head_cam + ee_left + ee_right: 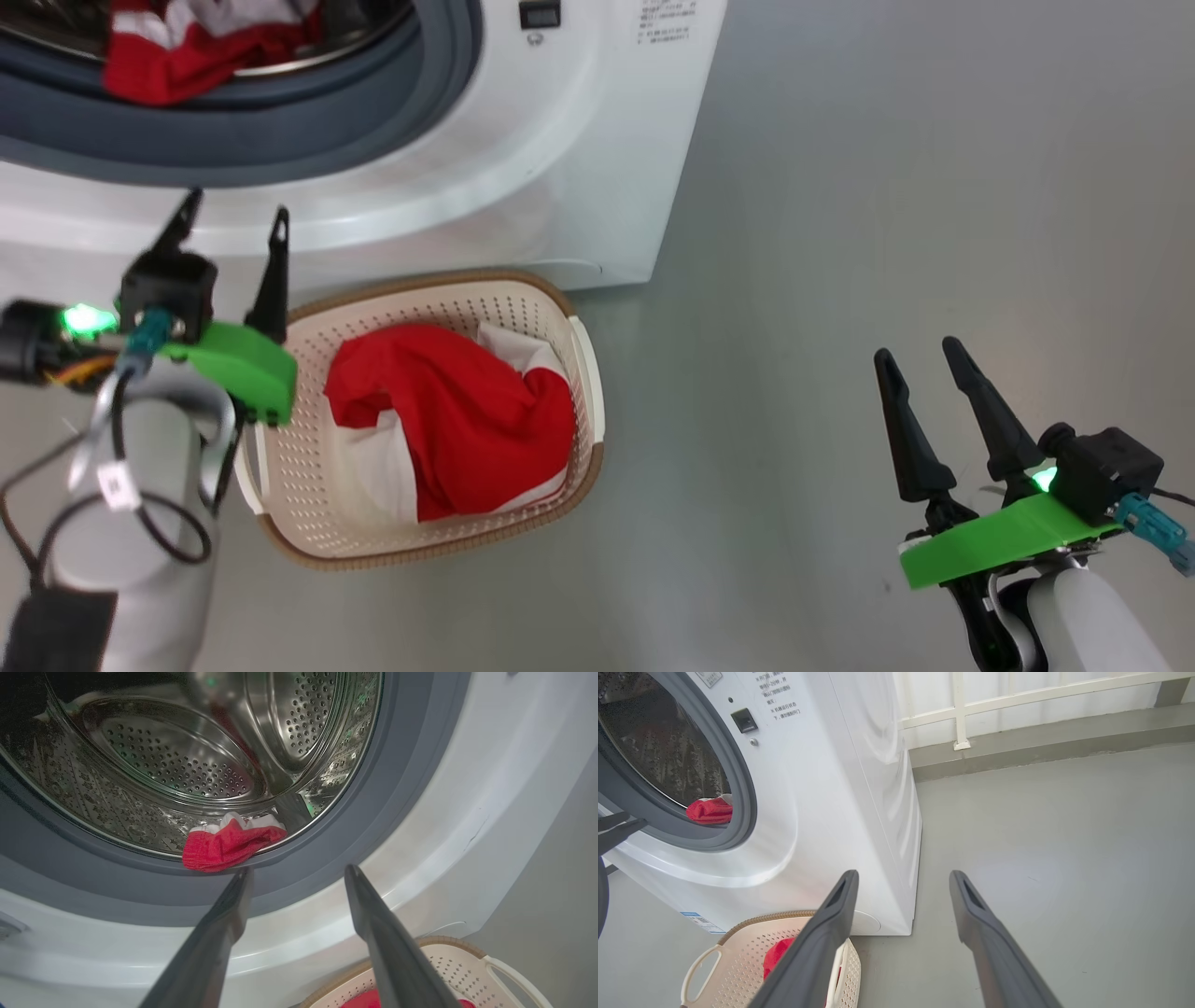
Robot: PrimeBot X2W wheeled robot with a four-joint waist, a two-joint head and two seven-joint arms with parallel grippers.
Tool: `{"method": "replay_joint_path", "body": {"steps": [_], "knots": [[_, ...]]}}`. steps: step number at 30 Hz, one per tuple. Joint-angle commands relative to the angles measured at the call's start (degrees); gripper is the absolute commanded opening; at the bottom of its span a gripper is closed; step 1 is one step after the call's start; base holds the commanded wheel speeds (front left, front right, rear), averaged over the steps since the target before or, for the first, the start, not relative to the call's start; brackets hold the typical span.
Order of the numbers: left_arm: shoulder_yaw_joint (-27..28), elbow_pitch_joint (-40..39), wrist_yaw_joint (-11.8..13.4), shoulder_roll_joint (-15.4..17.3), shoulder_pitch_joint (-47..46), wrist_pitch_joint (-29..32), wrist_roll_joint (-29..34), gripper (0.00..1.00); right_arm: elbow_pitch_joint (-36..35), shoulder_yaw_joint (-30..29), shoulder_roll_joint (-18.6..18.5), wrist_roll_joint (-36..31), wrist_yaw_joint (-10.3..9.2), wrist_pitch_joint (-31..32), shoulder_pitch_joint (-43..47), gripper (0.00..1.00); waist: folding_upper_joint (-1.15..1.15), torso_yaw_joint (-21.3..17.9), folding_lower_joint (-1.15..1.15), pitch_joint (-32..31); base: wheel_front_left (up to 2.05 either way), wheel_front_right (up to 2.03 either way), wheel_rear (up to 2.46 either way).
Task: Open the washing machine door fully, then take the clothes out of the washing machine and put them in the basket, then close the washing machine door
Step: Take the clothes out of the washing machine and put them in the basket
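Red clothes (457, 411) lay in the basket (422, 291) in front of the washing machine (579, 140); more red clothes (177, 61) lay inside it.

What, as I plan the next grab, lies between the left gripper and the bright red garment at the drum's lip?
Left wrist view: a band of grey rubber seal, between left gripper and red garment.

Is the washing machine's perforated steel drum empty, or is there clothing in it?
Not empty: a red garment with white trim lies at the front of the steel drum.
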Motion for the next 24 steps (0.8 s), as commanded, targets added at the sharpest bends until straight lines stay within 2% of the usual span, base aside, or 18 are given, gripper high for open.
{"method": "replay_joint_path", "body": {"steps": [1, 15, 24], "knots": [[0.6, 0.4, 1.4, 3.0, -3.0, -0.1, 1.7, 1.00, -1.5, 1.2, -0.1, -0.7, 0.28, -0.4, -1.0, 1.00, 0.00, -0.5, 0.00, 3.2, 0.00, 0.00, 0.00], [-4.6, 15.9, 6.4, 5.0, -23.5, 3.8, 8.0, 1.00, -1.6, 1.8, 0.7, -0.7, 0.28, -0.4, -3.7, 1.00, 0.00, -0.7, 0.00, 7.3, 0.00, 0.00, 0.00], [-7.6, 24.3, 6.8, 6.0, -32.8, 7.7, 10.3, 1.00, -1.5, 3.5, 1.1, -0.2, 0.28, -0.4, -5.4, 1.00, 0.00, -2.4, 0.00, 9.2, 0.00, 0.00, 0.00]]}}
